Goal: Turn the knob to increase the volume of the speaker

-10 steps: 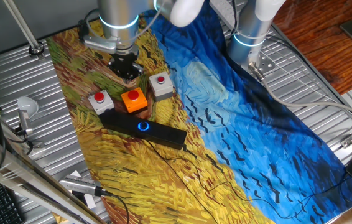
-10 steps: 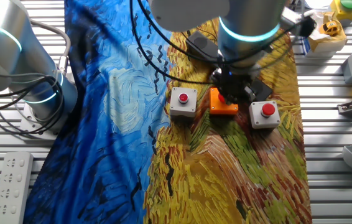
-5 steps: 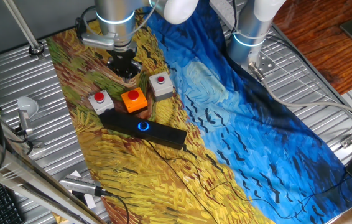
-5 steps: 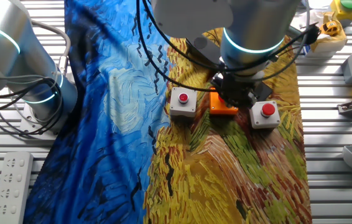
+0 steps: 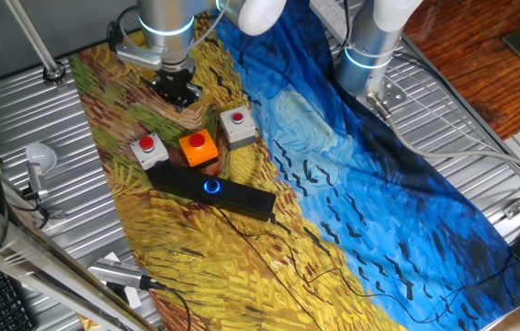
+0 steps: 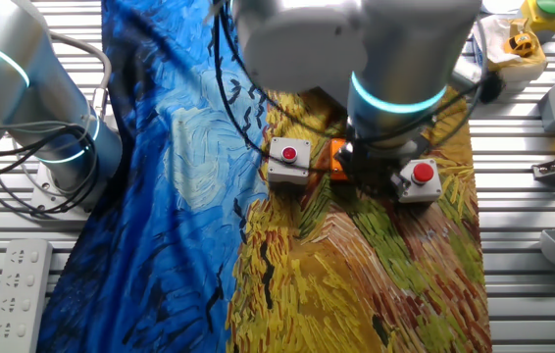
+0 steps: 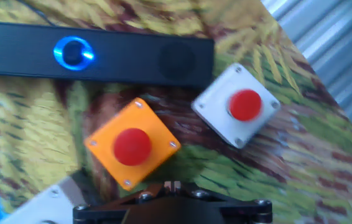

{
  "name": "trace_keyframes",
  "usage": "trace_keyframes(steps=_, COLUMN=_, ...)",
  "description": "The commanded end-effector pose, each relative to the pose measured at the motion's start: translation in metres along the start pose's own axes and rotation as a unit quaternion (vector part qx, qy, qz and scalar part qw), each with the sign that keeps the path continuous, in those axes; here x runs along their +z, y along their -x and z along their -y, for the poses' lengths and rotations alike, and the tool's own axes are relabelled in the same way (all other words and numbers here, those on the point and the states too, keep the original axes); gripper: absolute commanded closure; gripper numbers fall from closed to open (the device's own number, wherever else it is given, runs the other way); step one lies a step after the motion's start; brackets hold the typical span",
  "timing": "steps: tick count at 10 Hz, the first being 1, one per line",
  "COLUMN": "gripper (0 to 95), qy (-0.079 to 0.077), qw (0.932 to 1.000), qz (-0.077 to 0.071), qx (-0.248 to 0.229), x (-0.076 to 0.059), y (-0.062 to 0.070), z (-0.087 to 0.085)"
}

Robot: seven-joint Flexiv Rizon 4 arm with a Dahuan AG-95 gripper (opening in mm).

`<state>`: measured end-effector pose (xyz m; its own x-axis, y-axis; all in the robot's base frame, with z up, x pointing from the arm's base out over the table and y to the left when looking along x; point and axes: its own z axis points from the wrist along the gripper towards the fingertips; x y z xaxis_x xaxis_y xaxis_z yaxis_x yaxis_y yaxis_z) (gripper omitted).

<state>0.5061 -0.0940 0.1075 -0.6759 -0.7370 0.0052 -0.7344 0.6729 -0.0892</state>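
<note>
The speaker (image 5: 210,191) is a long black bar lying on the yellow part of the painted cloth. Its knob (image 5: 211,187) glows blue at the middle. Both also show in the hand view, the speaker (image 7: 132,59) along the top and the knob (image 7: 73,53) at upper left. My gripper (image 5: 175,92) hangs above the cloth behind the button boxes, well away from the speaker. In the hand view the gripper (image 7: 173,185) has its fingertips together and holds nothing. In the other fixed view my arm hides the speaker.
An orange box with a red button (image 5: 197,147) (image 7: 132,146) sits between gripper and speaker. Grey button boxes (image 5: 238,126) (image 5: 148,150) flank it; both show in the hand view (image 7: 238,104), one only in part. A second arm's base (image 5: 370,51) stands at the back. Bare metal slats (image 5: 21,119) surround the cloth.
My gripper has drawn back from the button boxes, farther from the speaker. In the other fixed view my arm now covers most of the orange box.
</note>
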Motion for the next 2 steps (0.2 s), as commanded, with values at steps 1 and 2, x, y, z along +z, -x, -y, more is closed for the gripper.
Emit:
trace_keyframes(steps=1, gripper=95.0, qy=0.007, qw=0.9999, qz=0.003, qx=0.013, x=-0.0008, y=0.0007, z=-0.0013)
trace_keyframes(steps=2, gripper=95.0, qy=0.008, qw=0.9999, qz=0.003, qx=0.012, x=-0.0007, y=0.0009, z=-0.0014)
